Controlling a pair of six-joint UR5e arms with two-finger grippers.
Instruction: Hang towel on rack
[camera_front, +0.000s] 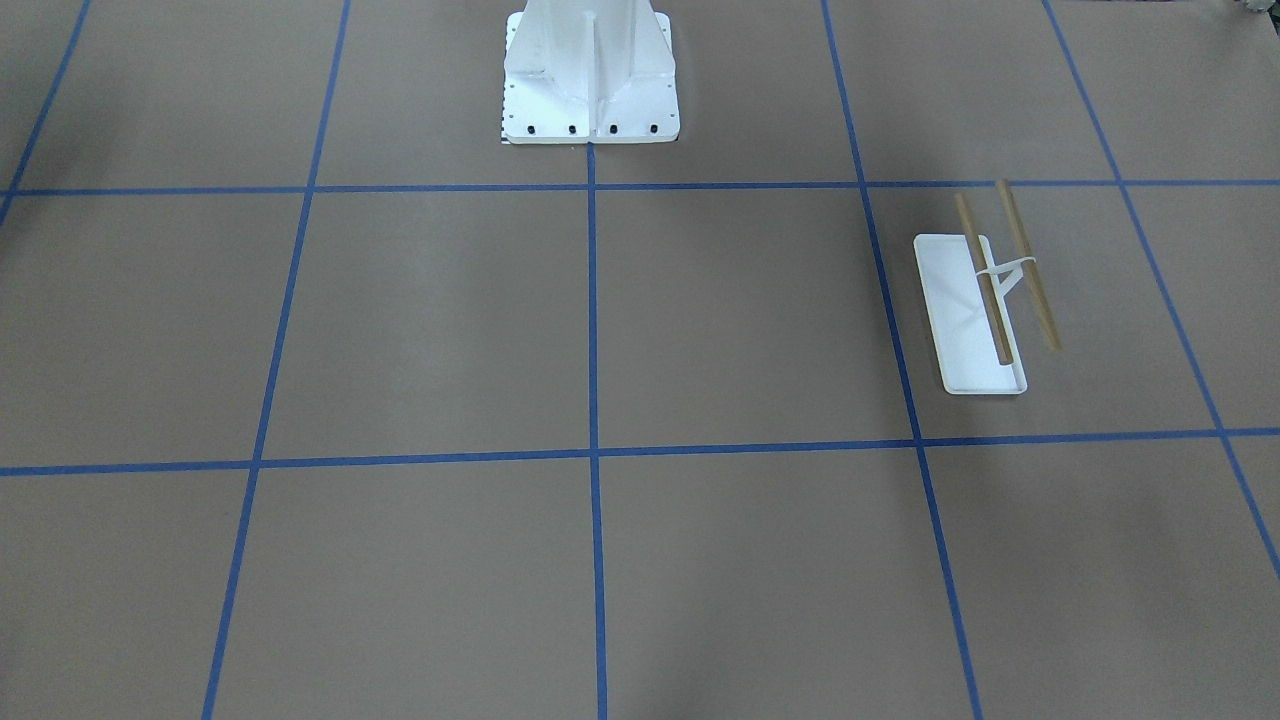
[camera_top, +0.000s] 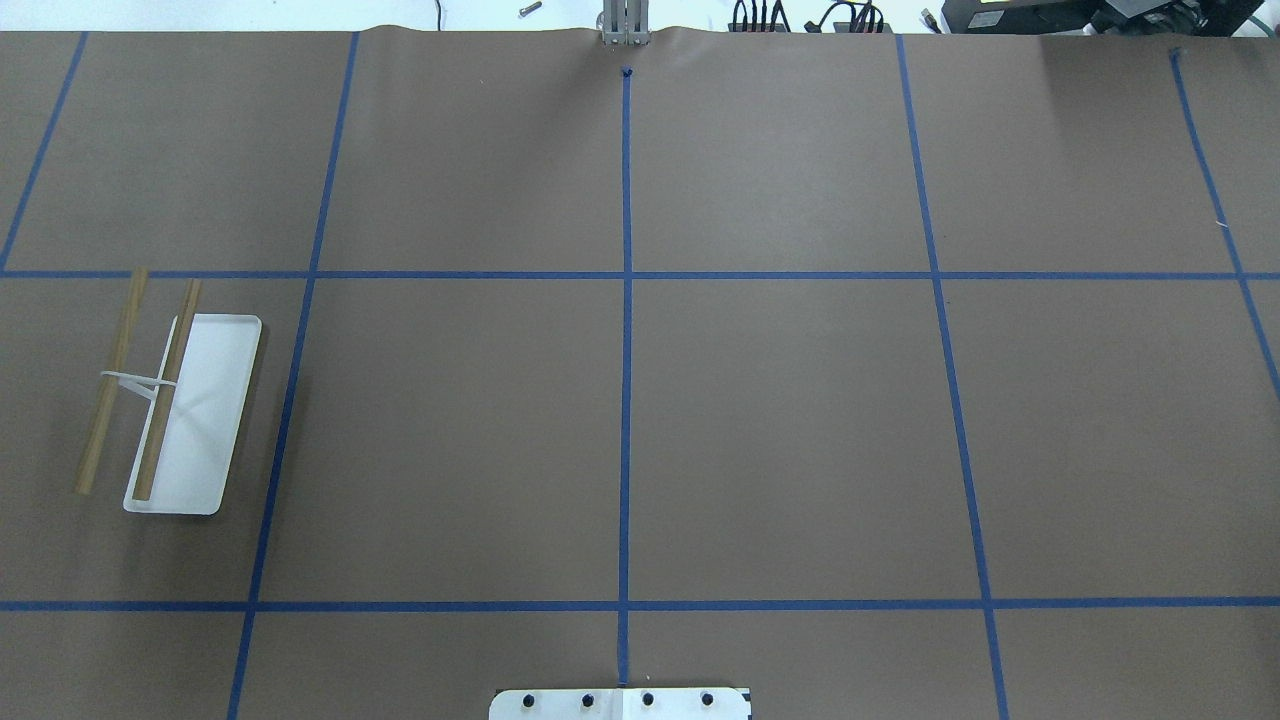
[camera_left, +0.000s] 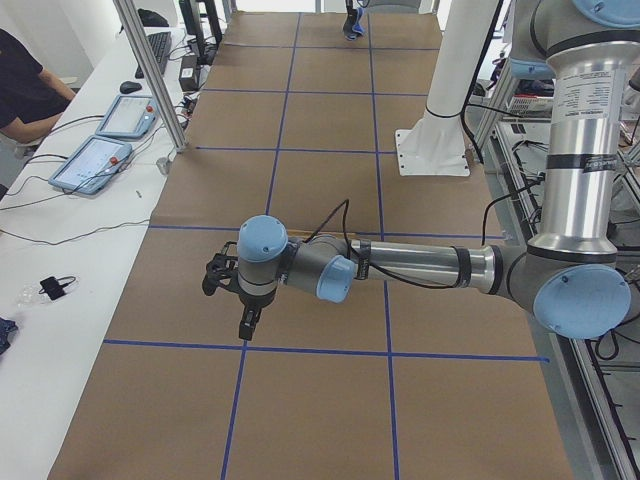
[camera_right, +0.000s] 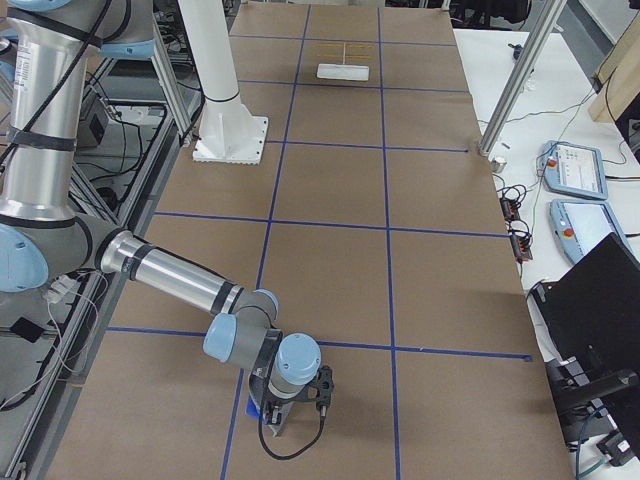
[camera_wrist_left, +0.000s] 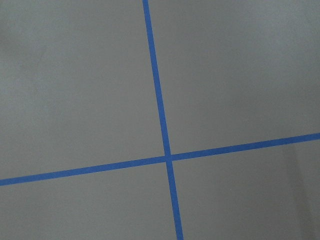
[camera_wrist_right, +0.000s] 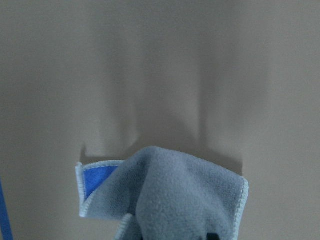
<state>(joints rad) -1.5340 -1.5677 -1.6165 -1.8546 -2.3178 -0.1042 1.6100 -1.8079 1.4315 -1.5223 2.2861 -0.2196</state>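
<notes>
The rack (camera_front: 1000, 275) stands on the robot's left side of the table, with a white base and two tan rods, both bare; it also shows in the overhead view (camera_top: 165, 400) and far off in the exterior right view (camera_right: 343, 62). The towel (camera_wrist_right: 170, 195) is bunched grey side up with a blue corner and a pale edge, low in the right wrist view. It is under my right gripper (camera_right: 285, 412), as a blue patch (camera_right: 253, 408). My left gripper (camera_left: 228, 303) hovers over bare paper. I cannot tell whether the left gripper is open or shut; the right is partly open.
The big white bolted pedestal (camera_front: 590, 90) stands at the robot's edge of the table. Blue tape lines cross the brown paper (camera_wrist_left: 167, 158). Touch panels (camera_left: 100, 150) and an aluminium post (camera_left: 150, 70) stand along the operators' side, where a person (camera_left: 25, 90) sits.
</notes>
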